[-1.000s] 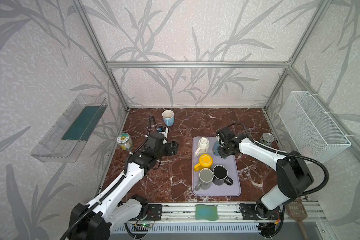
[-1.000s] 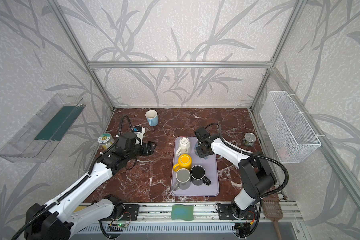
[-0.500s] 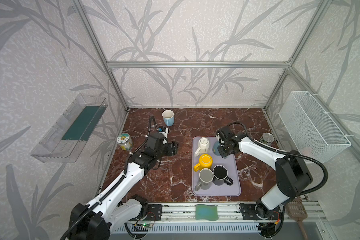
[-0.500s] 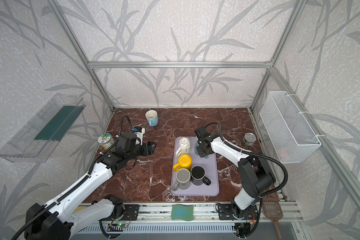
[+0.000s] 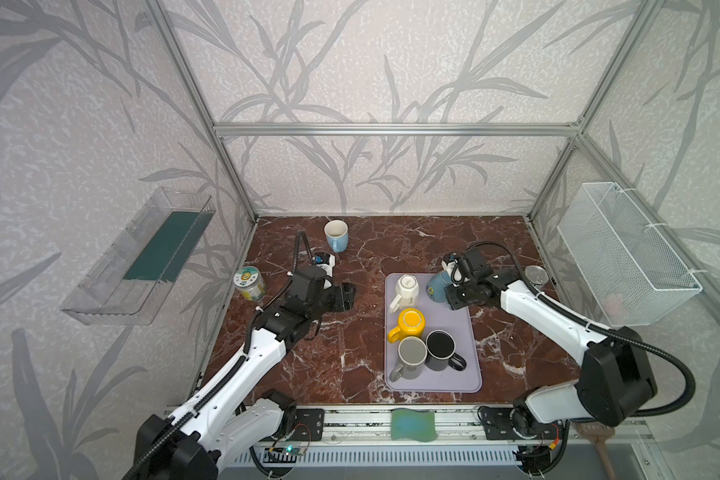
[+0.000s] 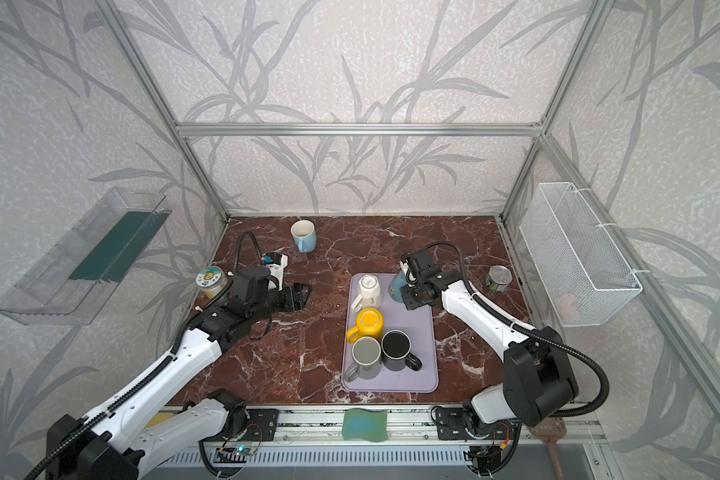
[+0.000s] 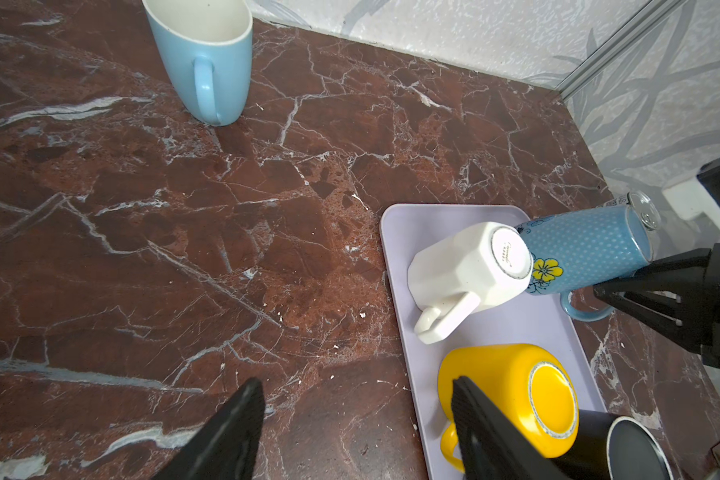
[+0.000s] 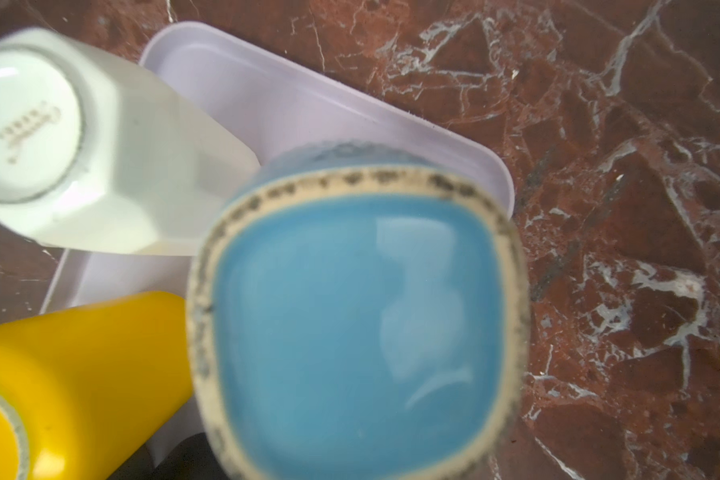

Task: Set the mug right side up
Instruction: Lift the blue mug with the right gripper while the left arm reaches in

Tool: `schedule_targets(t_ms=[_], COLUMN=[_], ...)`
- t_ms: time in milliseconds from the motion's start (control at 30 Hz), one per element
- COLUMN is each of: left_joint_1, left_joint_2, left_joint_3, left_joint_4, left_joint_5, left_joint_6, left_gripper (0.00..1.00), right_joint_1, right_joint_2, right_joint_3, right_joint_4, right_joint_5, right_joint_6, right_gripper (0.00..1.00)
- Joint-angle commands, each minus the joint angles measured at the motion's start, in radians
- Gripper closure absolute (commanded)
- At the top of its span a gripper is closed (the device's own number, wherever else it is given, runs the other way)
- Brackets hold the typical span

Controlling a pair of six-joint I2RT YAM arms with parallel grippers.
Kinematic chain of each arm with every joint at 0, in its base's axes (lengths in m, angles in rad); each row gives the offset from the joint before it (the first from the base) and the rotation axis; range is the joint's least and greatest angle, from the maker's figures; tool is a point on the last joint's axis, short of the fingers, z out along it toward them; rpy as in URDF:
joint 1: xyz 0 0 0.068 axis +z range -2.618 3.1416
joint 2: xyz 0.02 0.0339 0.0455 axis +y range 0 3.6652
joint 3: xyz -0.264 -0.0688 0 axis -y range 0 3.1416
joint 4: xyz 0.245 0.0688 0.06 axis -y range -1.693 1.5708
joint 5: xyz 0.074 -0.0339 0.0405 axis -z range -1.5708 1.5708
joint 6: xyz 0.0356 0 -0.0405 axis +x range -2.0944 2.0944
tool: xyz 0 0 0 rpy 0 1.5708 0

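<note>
While the dotted blue mug [image 7: 578, 249] is hanging tilted, base higher than rim, the flip is looking only part done; it is not yet standing mouth-up. The right claw [image 7: 599, 291] is pinching shut on its handle, arm stretching low, with the mug body just ahead of the fingertips over the tray [image 7: 395, 232] corner. The left claw [image 5: 347, 296] is hovering empty, jaws apart.

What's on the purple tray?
A white mug, a yellow mug, a grey mug and a black mug stand on the tray. The right gripper holds a dotted blue mug tilted over its corner. Whatever is under the upside-down mugs is hidden.
</note>
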Motion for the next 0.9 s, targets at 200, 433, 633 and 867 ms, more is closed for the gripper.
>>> schedule_targets(t_ms=[200,433,633,867], left_joint_1=[-0.013,-0.023,-0.036,-0.044], left_joint_2=[-0.015,0.000,0.023,0.042], left_joint_3=[0.013,0.015,-0.007,-0.051], left_joint_4=[0.049,0.120,0.206,0.404], left_joint_5=[0.053,0.118,0.171,0.301], left_joint_6=[-0.034,-0.046,-0.074,-0.131], left_gripper=[0.27,0.27,0.27,0.28], right_joint_1=[-0.032,-0.065,-0.076,-0.089], right_joint_2=[-0.166,-0.216,-0.235,-0.244], right_joint_3=[-0.051,-0.059,-0.069,-0.088], right_joint_4=[0.202,0.278,0.323,0.404], right_joint_5=[-0.132,-0.295,-0.377,-0.490], right_joint_6=[0.013,0.023,0.064,0.130], right_gripper=[1.00,1.00,1.00,1.00])
